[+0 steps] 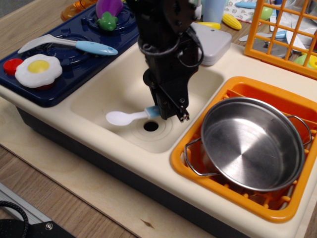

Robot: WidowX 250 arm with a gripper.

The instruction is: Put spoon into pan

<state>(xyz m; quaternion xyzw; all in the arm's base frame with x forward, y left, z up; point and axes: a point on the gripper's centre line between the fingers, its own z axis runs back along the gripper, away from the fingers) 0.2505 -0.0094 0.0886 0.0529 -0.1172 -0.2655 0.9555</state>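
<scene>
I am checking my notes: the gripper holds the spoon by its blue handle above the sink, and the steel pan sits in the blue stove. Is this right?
One detail is wrong. The camera view shows the steel pan sitting in the orange basket, not in a blue stove. The gripper does hold the spoon by its blue handle above the sink.

The surface (59,183) is pale wood with visible grain and a few dark knots. A cream toy sink unit (163,196) with a dark base sits directly on it, filling most of the view and running from left to the right edge. At the lower left corner, a black and grey frame part (22,218) rests on the wood.
</scene>
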